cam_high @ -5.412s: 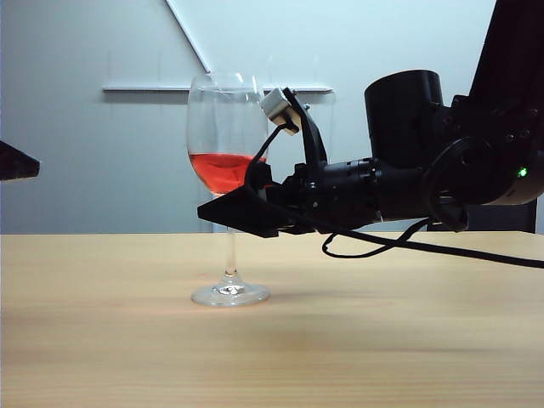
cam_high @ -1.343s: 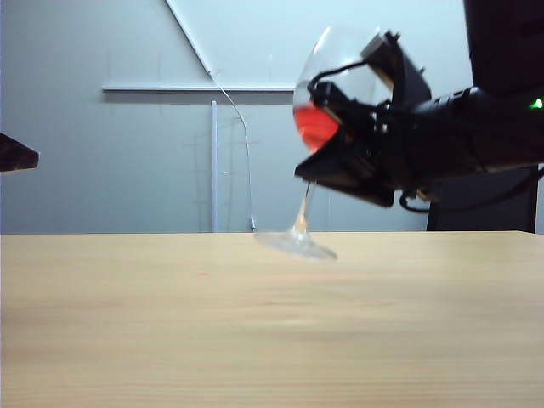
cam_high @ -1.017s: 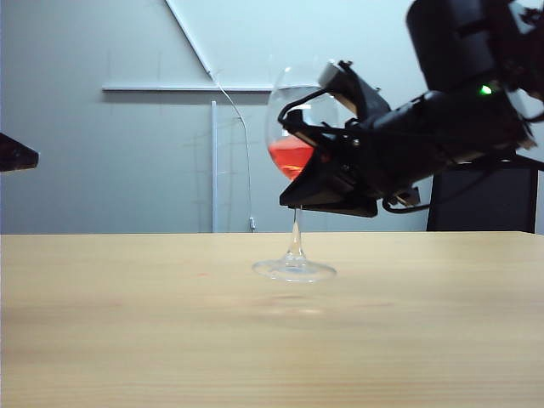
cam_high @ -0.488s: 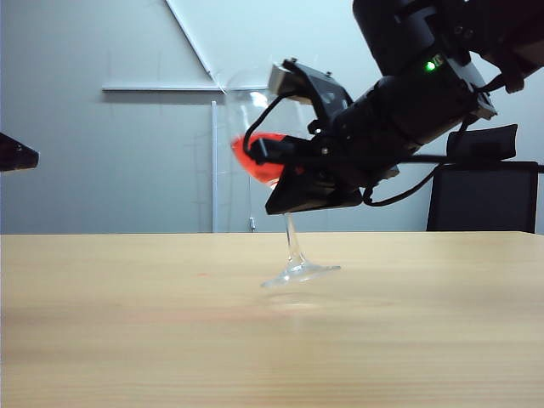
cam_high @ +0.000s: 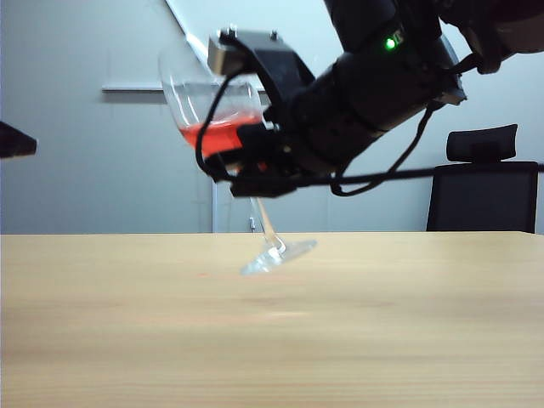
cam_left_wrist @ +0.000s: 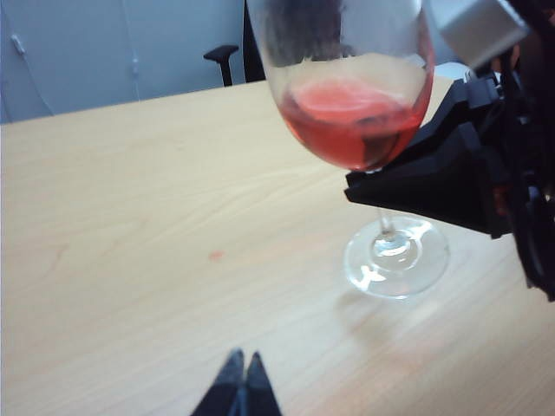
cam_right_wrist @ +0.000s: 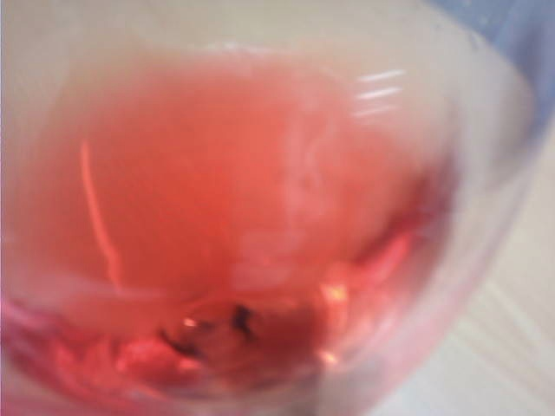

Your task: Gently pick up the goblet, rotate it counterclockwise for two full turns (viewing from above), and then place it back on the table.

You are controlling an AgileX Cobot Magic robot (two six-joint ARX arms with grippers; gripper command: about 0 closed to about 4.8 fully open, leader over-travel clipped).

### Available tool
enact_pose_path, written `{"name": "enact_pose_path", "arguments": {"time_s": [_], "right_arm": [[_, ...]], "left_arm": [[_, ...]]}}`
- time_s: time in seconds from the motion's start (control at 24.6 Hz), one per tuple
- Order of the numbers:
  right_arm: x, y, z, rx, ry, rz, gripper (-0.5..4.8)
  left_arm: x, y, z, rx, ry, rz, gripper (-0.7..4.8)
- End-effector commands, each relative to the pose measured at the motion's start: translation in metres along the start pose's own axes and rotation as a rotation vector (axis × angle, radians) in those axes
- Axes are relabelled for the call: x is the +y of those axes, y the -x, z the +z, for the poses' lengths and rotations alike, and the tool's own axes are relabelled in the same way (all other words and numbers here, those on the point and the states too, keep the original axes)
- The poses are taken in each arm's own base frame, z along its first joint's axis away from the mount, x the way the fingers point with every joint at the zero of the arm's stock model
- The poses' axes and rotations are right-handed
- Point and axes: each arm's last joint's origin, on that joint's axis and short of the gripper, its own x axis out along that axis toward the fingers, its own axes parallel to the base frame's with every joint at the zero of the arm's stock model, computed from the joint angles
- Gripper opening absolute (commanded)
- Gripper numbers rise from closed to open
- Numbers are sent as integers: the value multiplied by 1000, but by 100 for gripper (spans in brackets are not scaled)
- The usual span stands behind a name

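The right gripper (cam_high: 246,174) is clamped on the goblet (cam_high: 217,127), at the top of the stem just under the bowl, and the glass is held clear of the table (cam_high: 272,340). In the exterior view the goblet is tilted: the bowl leans toward the left of that view and the round foot (cam_high: 279,255) is swung toward the right, one edge raised. The foot is seen just above the tabletop; contact with the wood cannot be confirmed. Red liquid (cam_high: 219,136) fills the lower part of the bowl, and its surface is roughly level despite the tilt. The black right arm (cam_high: 374,85) is extended down from the upper right of the exterior view, with a green light lit on its housing. The right wrist view is filled by the blurred bowl (cam_right_wrist: 260,208) and its red contents; the gripper itself cannot be made out there.

The left gripper (cam_left_wrist: 241,386) is closed, its two dark fingertips pressed together with nothing between them. It is held over the table, well apart from the goblet (cam_left_wrist: 355,104), with the right gripper (cam_left_wrist: 451,178) seen beside the stem. In the exterior view only a dark tip (cam_high: 15,140) at the left edge is visible.

A black office chair (cam_high: 480,191) is noted behind the table at the right.
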Motion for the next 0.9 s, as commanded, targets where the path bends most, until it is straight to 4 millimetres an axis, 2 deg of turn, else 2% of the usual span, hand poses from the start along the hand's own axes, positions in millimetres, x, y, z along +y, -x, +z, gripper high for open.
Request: {"name": "enact_pose_path", "arguments": {"time_s": [0.04,0.37,0.49,0.73,0.9], "right_arm": [[1,7,10,-165,-21,-20,-2],[4,23,-6,-330,-188,65,-2],[4,30,-13,-384,-300,112,-2],[-4,41,-28,-430,-443,164,-2],[-18,39,-37,-412,-489,184,-2]], "left_arm": [[0,1,3,-24,1,-2,-5],[0,1,3,-24,1,-1,-5],[0,1,3,-24,1,-1,-5],[0,1,3,-24,1,-1,-5],[0,1,3,-24,1,-1,-5]]}}
